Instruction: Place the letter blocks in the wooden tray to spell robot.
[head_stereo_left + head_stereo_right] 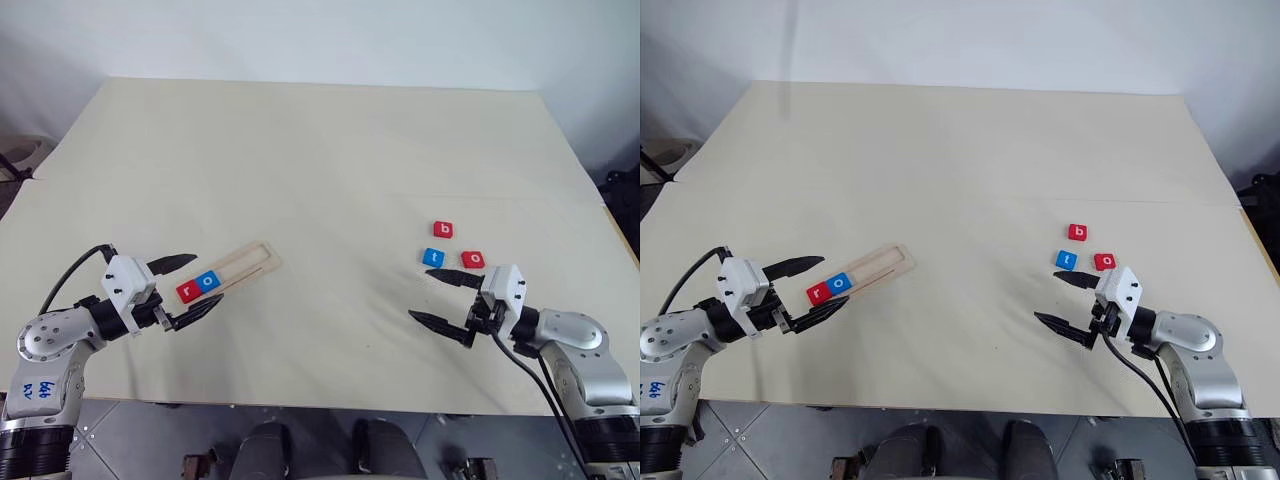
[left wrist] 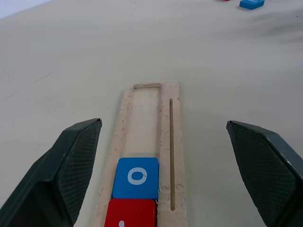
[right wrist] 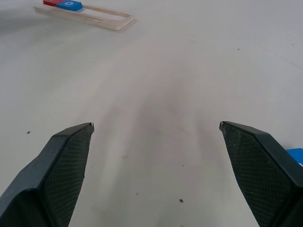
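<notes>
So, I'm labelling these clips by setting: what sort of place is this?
Probably a lab or test workspace: a plain pale table against a bare white wall, with just a wooden tray and letter blocks laid out for the exercise.

Open table (image 1: 330,180) between both hands

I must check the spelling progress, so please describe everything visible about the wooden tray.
The wooden tray is a long, narrow strip of pale wood, lying flat and diagonally on the table. It has a shallow rectangular slot and a thin groove beside it. At its near end sit a red r block and a blue o block, side by side; the remaining slot is empty. The open left gripper flanks that end without touching.
</notes>
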